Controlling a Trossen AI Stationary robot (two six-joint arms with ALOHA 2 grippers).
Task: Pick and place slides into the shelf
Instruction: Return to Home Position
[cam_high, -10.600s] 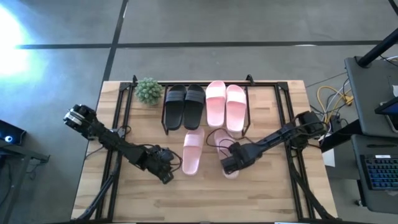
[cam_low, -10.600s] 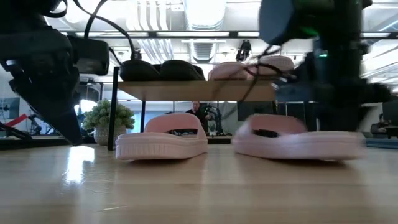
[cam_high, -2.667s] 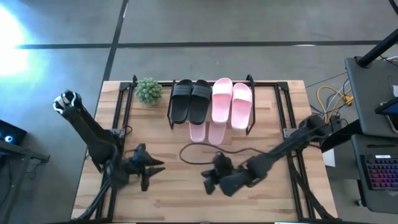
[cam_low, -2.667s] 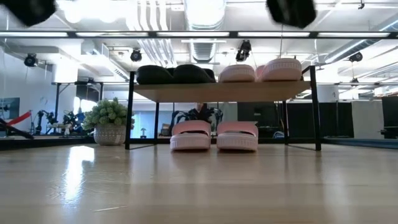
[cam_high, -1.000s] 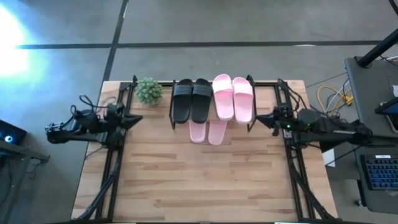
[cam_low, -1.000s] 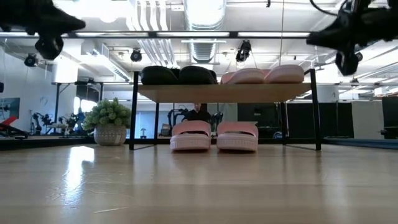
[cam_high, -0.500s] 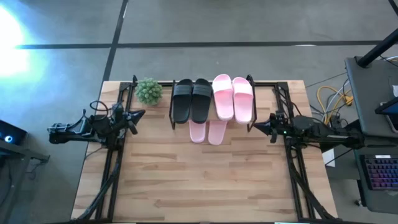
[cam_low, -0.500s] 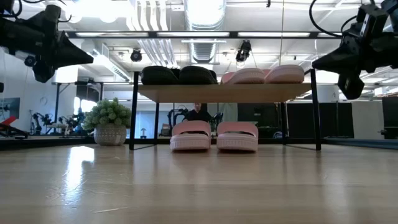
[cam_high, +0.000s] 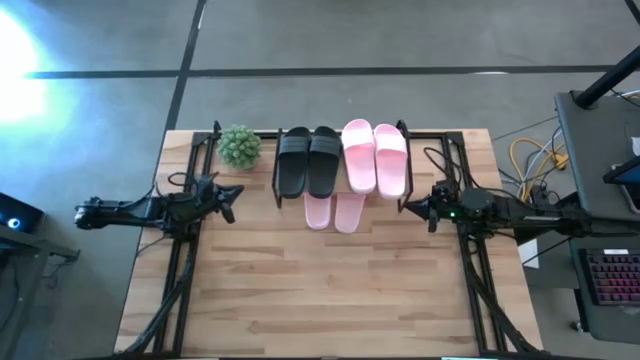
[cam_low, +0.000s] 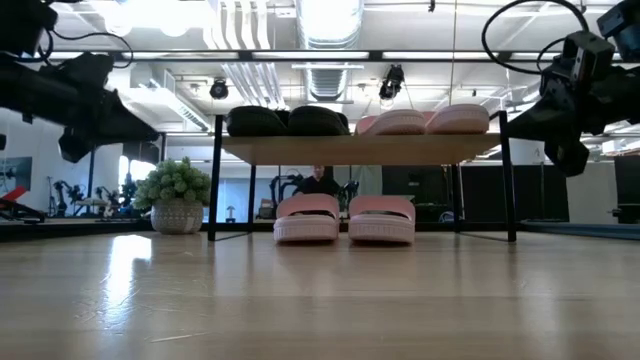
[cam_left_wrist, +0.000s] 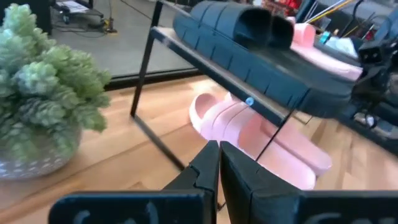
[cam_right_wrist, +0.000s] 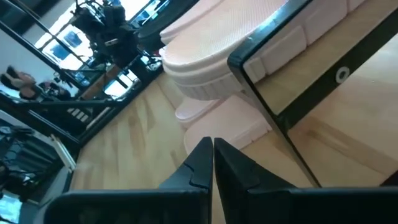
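Note:
The shelf (cam_low: 360, 148) stands at the table's far middle on thin black legs. On its plank top lie two black slides (cam_high: 308, 160) and two pale pink slides (cam_high: 375, 156), soles down. Two more pink slides (cam_low: 345, 218) rest on the table under it. My left gripper (cam_high: 232, 190) hangs shut above the table, left of the shelf, its tips (cam_left_wrist: 219, 147) pointing at it. My right gripper (cam_high: 405, 207) hangs shut to the shelf's right, tips (cam_right_wrist: 212, 145) toward the shelf's leg. Neither touches anything.
A small potted plant (cam_high: 239, 145) stands at the far left beside the shelf, close to my left gripper. The near half of the wooden tabletop (cam_high: 320, 290) is bare. Black frame rails (cam_high: 185, 270) run along the table's left and right sides.
My left gripper has moved toward the table's far side, closer to the shelf, and come a little higher. My right gripper has moved toward the table's far side, nearing the shelf's right legs. The left one has closed; the right one stays shut. The two lower pink slides have moved under the shelf.

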